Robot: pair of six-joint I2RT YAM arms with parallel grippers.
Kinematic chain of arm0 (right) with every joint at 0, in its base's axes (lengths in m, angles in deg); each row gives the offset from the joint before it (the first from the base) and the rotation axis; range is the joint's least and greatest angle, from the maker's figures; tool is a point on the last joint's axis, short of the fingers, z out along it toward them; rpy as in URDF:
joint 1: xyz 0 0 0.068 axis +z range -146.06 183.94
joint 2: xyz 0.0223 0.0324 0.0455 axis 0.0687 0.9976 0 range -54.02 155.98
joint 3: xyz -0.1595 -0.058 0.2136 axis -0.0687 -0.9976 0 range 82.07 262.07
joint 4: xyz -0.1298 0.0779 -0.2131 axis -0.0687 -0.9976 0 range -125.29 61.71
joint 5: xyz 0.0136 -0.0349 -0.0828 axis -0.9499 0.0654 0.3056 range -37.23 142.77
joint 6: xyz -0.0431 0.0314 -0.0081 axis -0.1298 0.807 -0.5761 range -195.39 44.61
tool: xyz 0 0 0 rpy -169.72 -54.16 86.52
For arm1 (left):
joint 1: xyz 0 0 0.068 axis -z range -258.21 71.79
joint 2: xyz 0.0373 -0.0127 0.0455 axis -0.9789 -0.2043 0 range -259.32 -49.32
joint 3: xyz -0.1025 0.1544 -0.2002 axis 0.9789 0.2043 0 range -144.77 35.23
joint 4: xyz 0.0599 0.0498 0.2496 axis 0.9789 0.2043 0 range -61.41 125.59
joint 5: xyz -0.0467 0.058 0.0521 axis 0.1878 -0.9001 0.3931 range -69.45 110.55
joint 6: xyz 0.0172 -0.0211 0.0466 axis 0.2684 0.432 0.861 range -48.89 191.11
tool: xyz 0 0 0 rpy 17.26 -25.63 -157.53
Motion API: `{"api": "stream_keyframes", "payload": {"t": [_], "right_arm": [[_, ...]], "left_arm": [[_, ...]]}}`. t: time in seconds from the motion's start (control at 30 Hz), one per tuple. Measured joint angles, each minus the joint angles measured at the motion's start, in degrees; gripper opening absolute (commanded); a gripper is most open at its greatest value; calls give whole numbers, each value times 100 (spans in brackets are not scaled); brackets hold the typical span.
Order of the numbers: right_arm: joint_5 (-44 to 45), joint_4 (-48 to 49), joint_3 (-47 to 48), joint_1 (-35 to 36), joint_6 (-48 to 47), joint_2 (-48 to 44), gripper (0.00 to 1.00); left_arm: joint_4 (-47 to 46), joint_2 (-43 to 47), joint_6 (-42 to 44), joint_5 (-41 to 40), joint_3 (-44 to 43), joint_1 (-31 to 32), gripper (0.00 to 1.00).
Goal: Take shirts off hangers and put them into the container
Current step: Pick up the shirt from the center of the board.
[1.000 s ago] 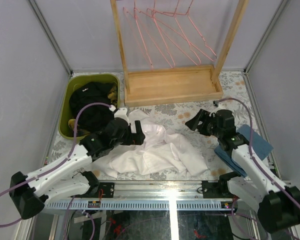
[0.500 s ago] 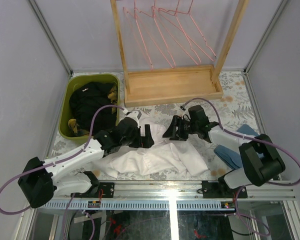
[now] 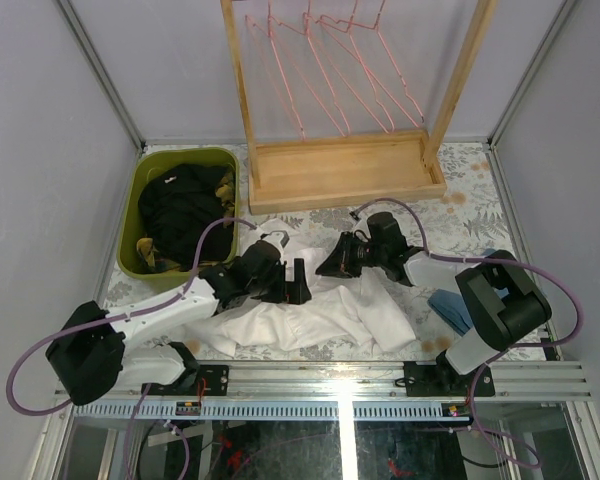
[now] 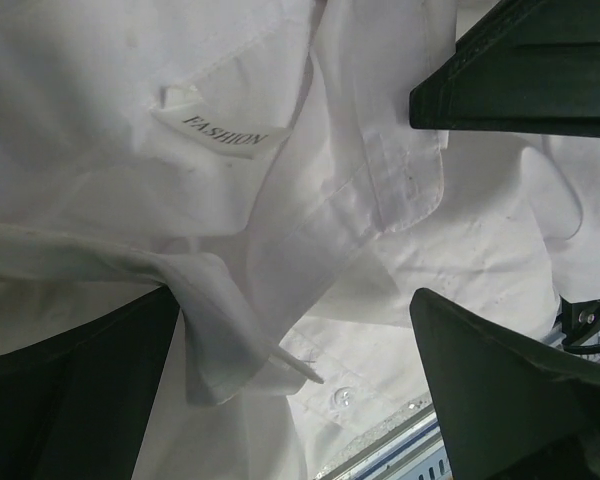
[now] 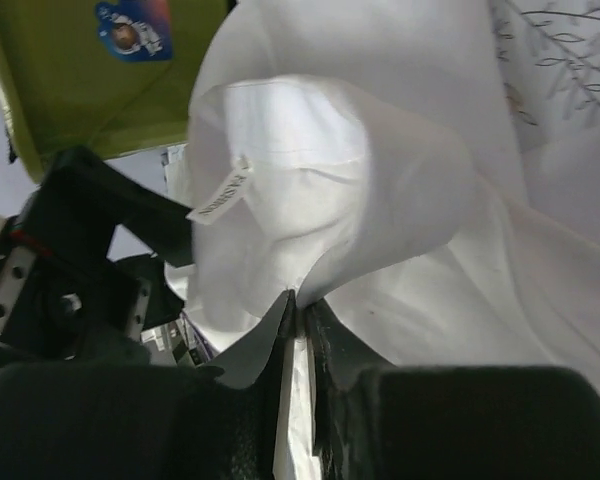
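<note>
A white shirt (image 3: 320, 320) lies crumpled on the table's near middle, off any hanger. My right gripper (image 3: 330, 262) is shut on a raised fold of it near the collar label (image 5: 220, 195); in the right wrist view the fingers (image 5: 298, 305) pinch white cloth (image 5: 310, 170). My left gripper (image 3: 298, 280) stands open over the shirt's collar area (image 4: 280, 200), its jaws wide apart (image 4: 295, 300) with cloth bunched between them, not clamped. Two black shirts (image 3: 180, 215) and a bit of plaid flannel (image 3: 223, 185) fill the olive-green container (image 3: 132, 215). Several bare pink hangers (image 3: 330, 70) hang on the rack.
The wooden rack's base tray (image 3: 340, 170) stands at the back centre, right of the container. A folded blue cloth (image 3: 450, 305) lies by the right arm's base. The two grippers are close together over the shirt. Grey walls enclose the table.
My right arm has swung in leftward to the shirt and its jaws have shut on a fold. My left gripper has crept right over the shirt and stays open.
</note>
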Motion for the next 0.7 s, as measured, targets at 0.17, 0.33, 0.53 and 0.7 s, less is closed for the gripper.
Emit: {"api": "stream_keyframes", "payload": {"t": [0.17, 0.33, 0.53, 0.7], "right_arm": [[-219, 227, -4, 44, 85, -118, 14], [13, -299, 15, 63, -243, -973, 23], [1169, -1766, 308, 66, -1099, -2039, 46], [2789, -3047, 551, 68, -1775, -2872, 73]], "left_arm": [[-442, -442, -4, 227, 20, 17, 99], [-662, -1019, -90, 101, -11, 33, 51], [-625, -1528, -140, -195, -142, 92, 4], [-560, -1506, 0, -212, -468, 177, 0]]}}
